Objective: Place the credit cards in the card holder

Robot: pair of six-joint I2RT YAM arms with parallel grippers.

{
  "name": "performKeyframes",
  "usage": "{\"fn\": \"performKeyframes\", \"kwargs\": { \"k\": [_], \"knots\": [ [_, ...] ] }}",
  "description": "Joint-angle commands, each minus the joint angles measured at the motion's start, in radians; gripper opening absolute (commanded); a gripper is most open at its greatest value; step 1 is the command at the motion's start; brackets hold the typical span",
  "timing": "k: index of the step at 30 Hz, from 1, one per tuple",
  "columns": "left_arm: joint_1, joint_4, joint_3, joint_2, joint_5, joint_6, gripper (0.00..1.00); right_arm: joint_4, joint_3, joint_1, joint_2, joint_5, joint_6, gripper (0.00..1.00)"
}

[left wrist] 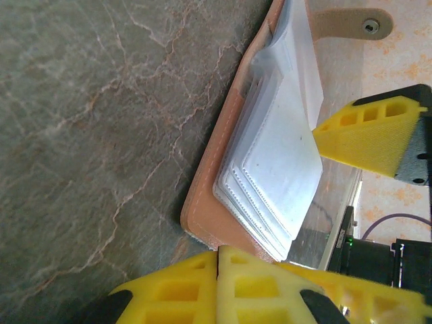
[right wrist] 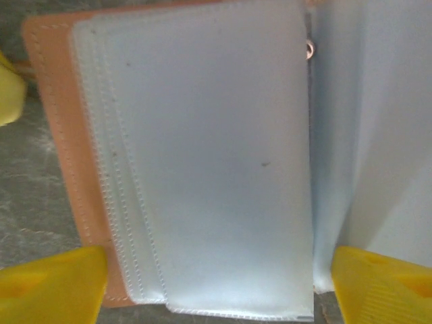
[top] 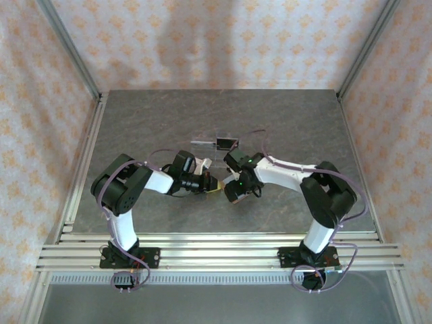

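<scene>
The left gripper (left wrist: 217, 262), ribbed yellow plastic, pinches the bottom corner of the card holder (left wrist: 208, 185). The holder's stitched reddish-brown leather cover lies open over the marbled grey table (left wrist: 81, 135). The right gripper (right wrist: 216, 287) is spread wide around the holder's stack of frosted plastic sleeves (right wrist: 216, 148), which have stitched edges and rounded corners.

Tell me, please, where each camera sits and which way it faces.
Top external: above and behind, looking down at the table; left arm and right arm, bases nearest.
Left wrist: low over the table, facing the open card holder; left gripper shut on its edge.
Right wrist: close above its clear sleeves; right gripper open, straddling them.
Both wrist views share the card holder.
</scene>
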Motion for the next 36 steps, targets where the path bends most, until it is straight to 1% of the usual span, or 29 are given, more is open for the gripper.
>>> {"fn": "performKeyframes", "kwargs": {
  "k": [1, 5, 7, 9, 11, 16, 19, 23, 26, 31, 33, 36],
  "knots": [
    [0.008, -0.098, -0.020, 0.071, -0.131, 0.036, 0.09, 0.006, 0.025, 0.000, 0.013, 0.060, 0.003, 0.78],
    [0.008, -0.098, -0.029, 0.060, -0.133, 0.037, 0.09, 0.004, 0.029, 0.000, 0.012, 0.058, 0.003, 0.62],
    [0.008, -0.103, -0.022, 0.065, -0.132, 0.043, 0.09, 0.008, 0.025, 0.000, 0.011, 0.042, -0.002, 0.57],
    [0.008, -0.107, -0.017, 0.071, -0.120, 0.041, 0.09, 0.017, 0.022, 0.000, 0.016, -0.013, -0.009, 0.52],
    [0.007, -0.104, -0.021, 0.063, -0.120, 0.037, 0.09, 0.023, 0.023, 0.000, 0.020, -0.084, -0.011, 0.49],
    [0.008, -0.132, -0.012, 0.051, -0.114, 0.048, 0.09, 0.070, 0.005, 0.002, 0.012, -0.221, 0.012, 0.48],
    [0.008, -0.150, -0.020, -0.006, -0.120, 0.051, 0.09, 0.091, 0.001, 0.009, 0.013, -0.298, 0.039, 0.48],
    [0.007, -0.215, -0.010, -0.057, -0.127, 0.069, 0.10, 0.146, -0.026, 0.019, -0.007, -0.356, 0.099, 0.48],
    [0.008, -0.268, -0.019, -0.117, -0.160, 0.079, 0.12, 0.200, -0.051, 0.020, -0.033, -0.400, 0.151, 0.48],
    [0.008, -0.380, -0.001, -0.204, -0.206, 0.104, 0.18, 0.279, -0.108, 0.019, -0.076, -0.406, 0.229, 0.48],
    [0.008, -0.397, 0.000, -0.231, -0.224, 0.100, 0.20, 0.298, -0.124, 0.020, -0.088, -0.402, 0.249, 0.48],
    [0.008, -0.405, 0.018, -0.231, -0.213, 0.097, 0.20, 0.332, -0.149, 0.019, -0.098, -0.400, 0.270, 0.49]
  ]
}}
